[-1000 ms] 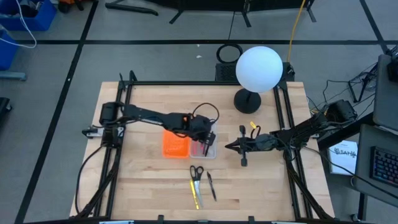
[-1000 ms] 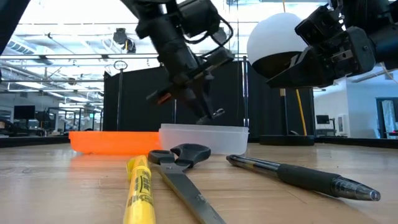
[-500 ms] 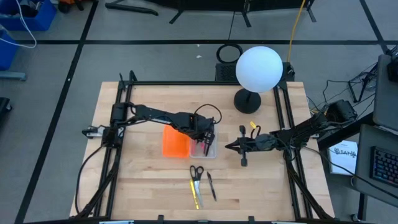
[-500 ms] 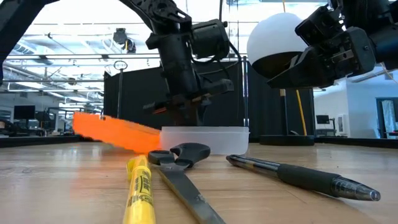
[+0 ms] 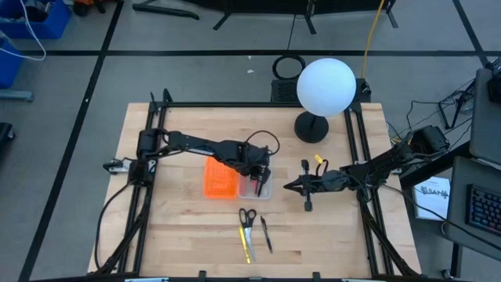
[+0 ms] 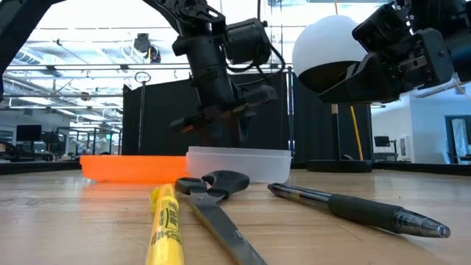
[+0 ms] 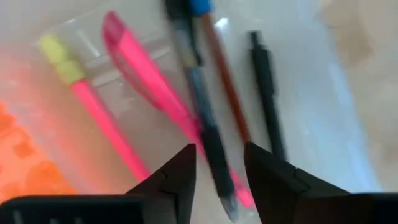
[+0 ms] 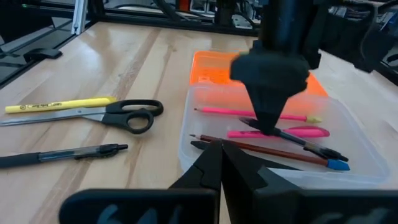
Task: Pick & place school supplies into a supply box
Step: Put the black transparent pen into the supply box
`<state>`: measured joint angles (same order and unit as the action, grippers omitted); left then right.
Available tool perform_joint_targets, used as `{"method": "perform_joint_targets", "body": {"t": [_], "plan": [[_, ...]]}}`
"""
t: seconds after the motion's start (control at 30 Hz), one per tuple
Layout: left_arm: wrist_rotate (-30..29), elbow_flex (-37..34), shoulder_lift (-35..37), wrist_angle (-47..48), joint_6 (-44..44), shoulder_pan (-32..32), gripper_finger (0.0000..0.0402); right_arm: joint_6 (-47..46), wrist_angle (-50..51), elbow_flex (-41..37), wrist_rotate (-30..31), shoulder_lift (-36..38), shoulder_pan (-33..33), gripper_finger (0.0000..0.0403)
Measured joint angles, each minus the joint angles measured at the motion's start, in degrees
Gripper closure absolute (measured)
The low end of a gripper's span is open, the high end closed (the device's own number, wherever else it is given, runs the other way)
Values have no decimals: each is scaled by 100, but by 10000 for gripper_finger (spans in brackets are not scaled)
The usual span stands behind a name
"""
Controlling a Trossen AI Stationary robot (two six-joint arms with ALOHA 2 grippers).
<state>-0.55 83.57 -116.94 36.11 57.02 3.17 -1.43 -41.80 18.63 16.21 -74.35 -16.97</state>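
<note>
The supply box is a clear tray on the table's middle. It holds a pink pencil, a pink marker, a brown pencil, a black pen and a blurred dark pen. My left gripper points down into the box, open, its fingers either side of the dark pen. Scissors, a yellow marker and a black pen lie nearer the front edge. My right gripper hovers shut to the right of the box. My left gripper comes at the dark pen's middle from above, one open finger on each side. The pen lies along the box floor on the other supplies. Whether either finger touches it, I cannot tell.
An orange perforated piece lies flat against the box's left side. A black stand with a white globe lamp rises at the far right. Black rails border the table on both sides.
My left gripper has sunk toward the box and tipped to point more steeply down. The orange piece tipped up at one end half a second ago and lies flat again now.
</note>
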Motion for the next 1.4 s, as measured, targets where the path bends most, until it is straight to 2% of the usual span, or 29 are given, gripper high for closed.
{"method": "perform_joint_targets", "body": {"t": [0.1,0.2,0.37,0.5,0.6,0.73,0.83,0.97,1.03,1.2,1.4], "plan": [[70,0,243,-11,-463,-33,255,-45,0,0,0,0,0,403],[-178,1,786,-13,-1163,-120,254,-48,43,0,0,0,0,403],[-95,-1,1956,243,-3368,-661,256,-99,114,2,2,0,0,403],[-206,-356,2886,276,-5305,-1503,288,-115,81,2,-6,0,-4,403],[-213,-850,3575,-105,-6060,-1870,331,-43,1,2,-66,0,-4,403],[-306,-2040,4724,-1150,-6536,-1870,392,350,-243,2,-10,0,-2,403],[-351,-3387,5582,-2286,-6708,-1638,392,526,-262,2,2,0,-2,403],[8,-5186,6548,-4232,-6706,-1358,396,603,-260,2,20,-2,8,403],[17,-5884,6959,-4859,-6684,-1322,395,816,-304,2,25,0,44,403],[-250,-7119,7909,-5806,-6667,-1315,396,1095,-428,2,28,0,87,403],[-254,-8075,8344,-7039,-7197,-1238,398,814,-443,2,21,0,87,403]]}}
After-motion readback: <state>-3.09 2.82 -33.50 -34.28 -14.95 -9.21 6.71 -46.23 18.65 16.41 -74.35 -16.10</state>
